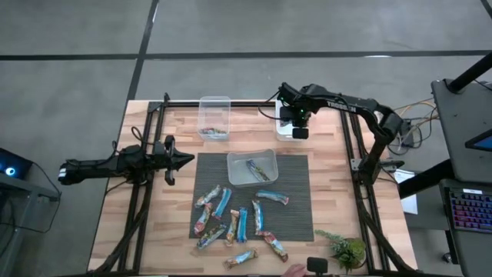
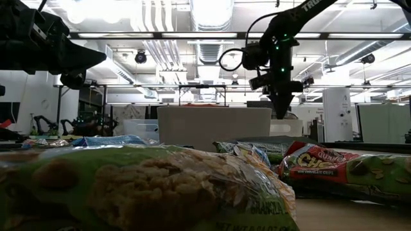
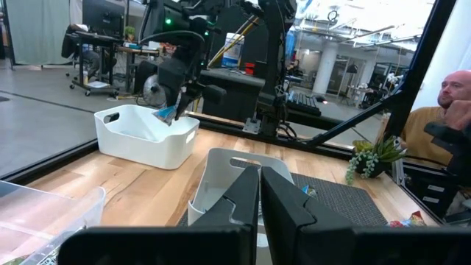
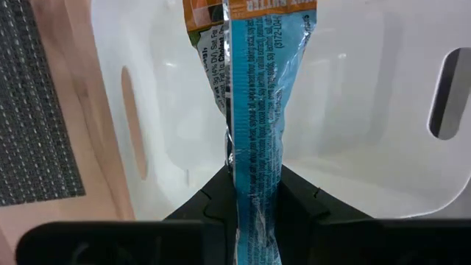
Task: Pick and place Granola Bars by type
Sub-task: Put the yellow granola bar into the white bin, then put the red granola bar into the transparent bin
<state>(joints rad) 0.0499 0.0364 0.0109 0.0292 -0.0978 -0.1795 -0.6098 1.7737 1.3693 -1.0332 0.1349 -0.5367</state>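
My right gripper point(image 1: 298, 127) hangs over a white bin point(image 1: 281, 132) at the far right of the table, shut on a blue-wrapped granola bar point(image 4: 257, 96). The bar points down into the bin point(image 4: 368, 110). Beside its lower end shows an orange-printed wrapper point(image 4: 202, 18); I cannot tell whether it is a separate bar. Several more bars point(image 1: 231, 219), blue and multicoloured, lie flat on a dark mat point(image 1: 296, 200) near the front. My left gripper point(image 1: 187, 160) waits shut at the table's left, pointing level. My right gripper pinches the blue bar between its two fingers near one end point(image 4: 254, 158). The fingers point steeply down from above, and the bar runs on along them. It hangs below the fingertips point(image 3: 168, 114), lifted clear, with its lower end inside the bin's opening.
Two clear tubs stand on the table, one at the far middle point(image 1: 214, 115) with a bar in it, one on the mat's far edge point(image 1: 252, 167) also with a bar. A small green plant point(image 1: 346, 250) stands front right. A person point(image 3: 456, 103) sits at the front of the table.
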